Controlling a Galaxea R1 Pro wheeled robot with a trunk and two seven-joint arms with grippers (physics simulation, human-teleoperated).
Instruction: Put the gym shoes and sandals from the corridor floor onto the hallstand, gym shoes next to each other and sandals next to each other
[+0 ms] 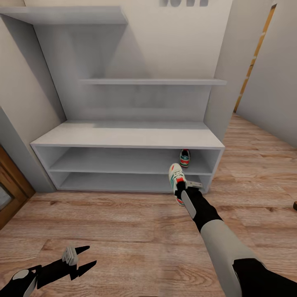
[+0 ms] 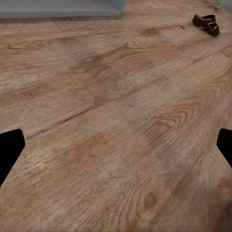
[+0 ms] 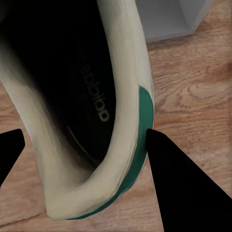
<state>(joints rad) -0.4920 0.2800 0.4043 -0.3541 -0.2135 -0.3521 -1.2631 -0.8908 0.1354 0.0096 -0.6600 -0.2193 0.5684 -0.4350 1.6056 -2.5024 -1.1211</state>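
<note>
One cream gym shoe [image 1: 184,158] with green stripes stands on the middle shelf of the light-grey hallstand [image 1: 123,134], near its right end. My right gripper [image 1: 180,188] is shut on the heel rim of the second gym shoe [image 1: 176,175], holding it just in front of the rack's right end. In the right wrist view this shoe [image 3: 121,111] shows its dark inside and green heel. My left gripper [image 1: 91,255] is open and empty, low over the corridor floor [image 1: 123,222] at the near left. A brown sandal [image 2: 206,24] lies on the planks ahead of the left gripper.
Two staggered grey wall shelves [image 1: 152,81] rise above the bench. A dark object [image 1: 295,205] peeks in at the right edge on the floor. A brown door frame [image 1: 10,194] stands at the left. Open floor lies between me and the rack.
</note>
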